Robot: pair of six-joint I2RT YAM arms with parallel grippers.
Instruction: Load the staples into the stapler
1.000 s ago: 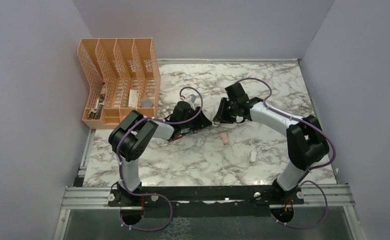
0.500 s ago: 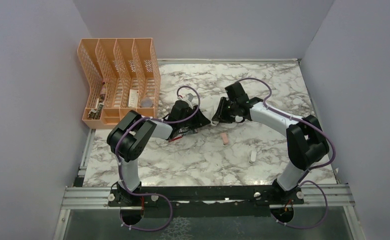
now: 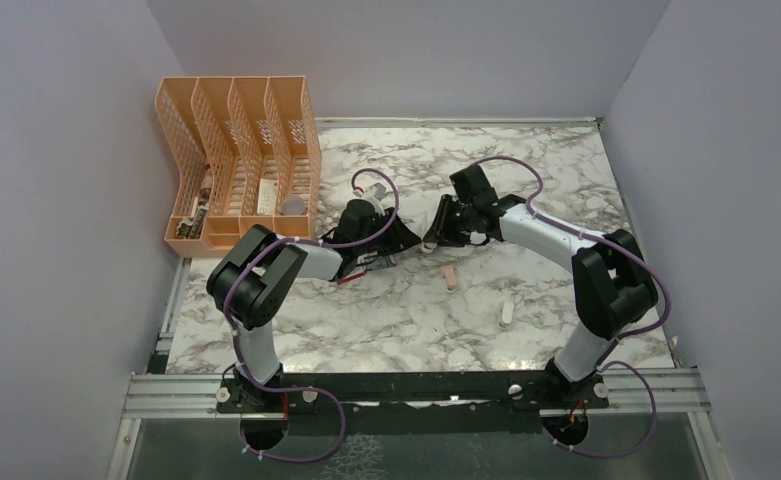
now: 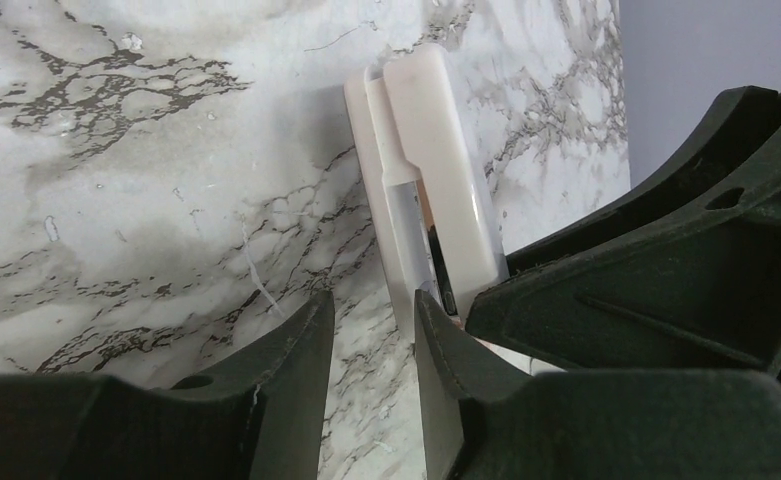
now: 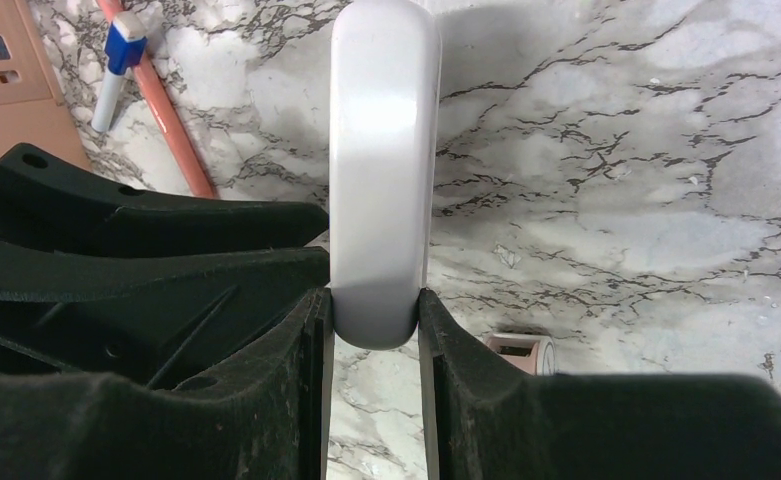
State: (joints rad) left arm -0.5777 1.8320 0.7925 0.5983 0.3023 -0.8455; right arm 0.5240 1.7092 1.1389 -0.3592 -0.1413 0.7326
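Observation:
The stapler (image 5: pixel 381 150) is a slim white bar, and my right gripper (image 5: pixel 376 295) is shut on its rounded end, holding it above the marble. In the left wrist view the stapler (image 4: pixel 436 170) shows a silver metal channel between its white parts. My left gripper (image 4: pixel 371 300) is partly open with the edge of the stapler's lower end between its fingers. Its right finger (image 4: pixel 446 350) lies against the stapler's lower end. From above, both grippers meet at the stapler (image 3: pixel 424 244) mid-table, the left gripper (image 3: pixel 410 244) facing the right gripper (image 3: pixel 436 238). The staples are out of view.
A short pink block (image 3: pixel 451 277) lies just in front of the grippers, also seen near my right fingers (image 5: pixel 511 352). A small white piece (image 3: pixel 506 313) lies nearer the front. An orange pen and a white stick with a blue end lie left of the stapler. An orange file organiser (image 3: pixel 241 160) stands back left.
My left arm has edged a little farther back and left. The right arm and the stapler have stayed put.

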